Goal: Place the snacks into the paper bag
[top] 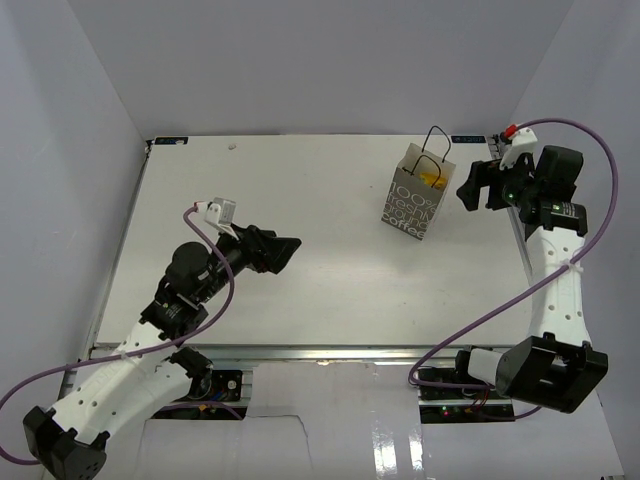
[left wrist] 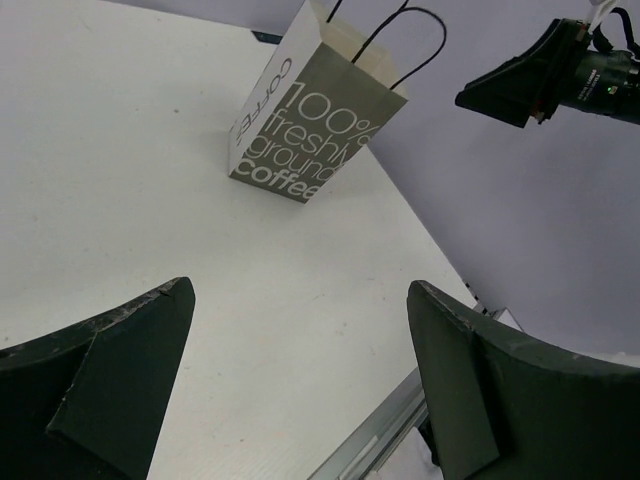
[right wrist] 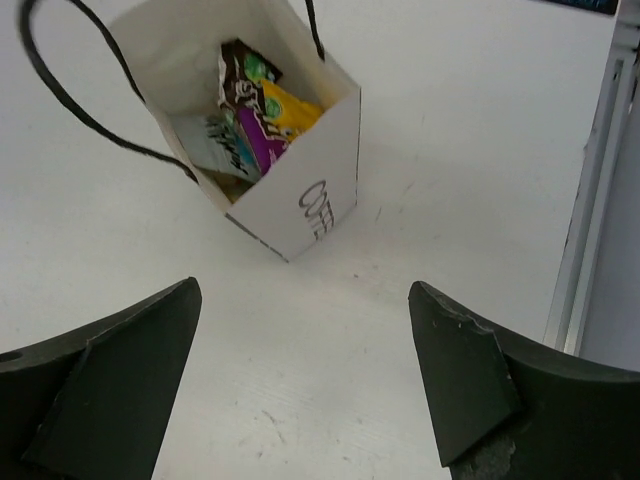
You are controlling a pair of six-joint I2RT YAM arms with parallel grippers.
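Observation:
The paper bag [top: 415, 203] stands upright at the back right of the table, grey-brown with pale lettering and black cord handles. It also shows in the left wrist view [left wrist: 300, 140] and the right wrist view [right wrist: 300, 190]. Snacks [right wrist: 250, 120] in yellow, purple, dark brown and silver-white wrappers lie inside it; a yellow packet [top: 432, 178] shows at its mouth. My right gripper [top: 470, 190] is open and empty, just right of the bag. My left gripper [top: 288, 250] is open and empty over the table's middle left.
The table's metal edge rail [right wrist: 590, 200] runs close to the right of the bag. The right gripper [left wrist: 530, 85] shows in the left wrist view. White walls enclose the table on three sides.

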